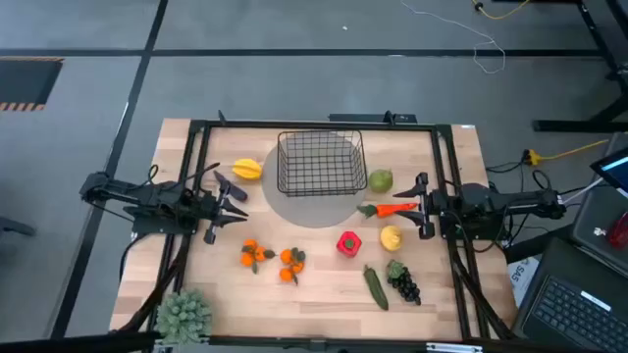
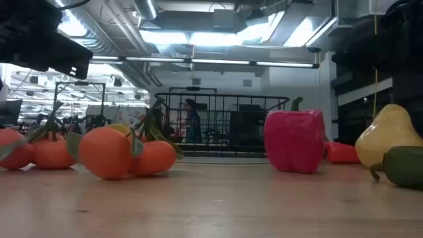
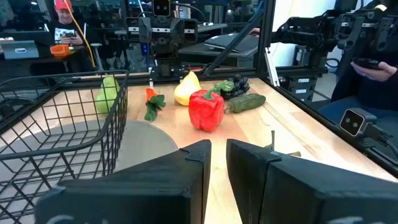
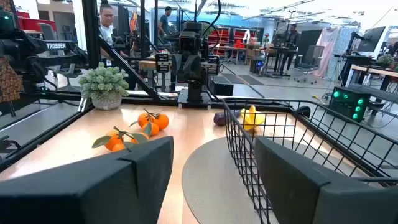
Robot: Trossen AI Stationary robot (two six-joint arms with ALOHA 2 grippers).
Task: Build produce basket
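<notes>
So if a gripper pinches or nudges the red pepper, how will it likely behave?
The red pepper looks like a rigid, glossy toy, so the fingers may slip on it. In the low view it stands upright on a flattish base, so it should slide rather than roll. Being blocky and fairly tall, it could tip if pushed high.

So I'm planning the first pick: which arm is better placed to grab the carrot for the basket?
The right arm, likely. Its pincer hangs open right beside the carrot, on the basket's right. The left pincer is across the table, with the basket's grey mat between.
</notes>
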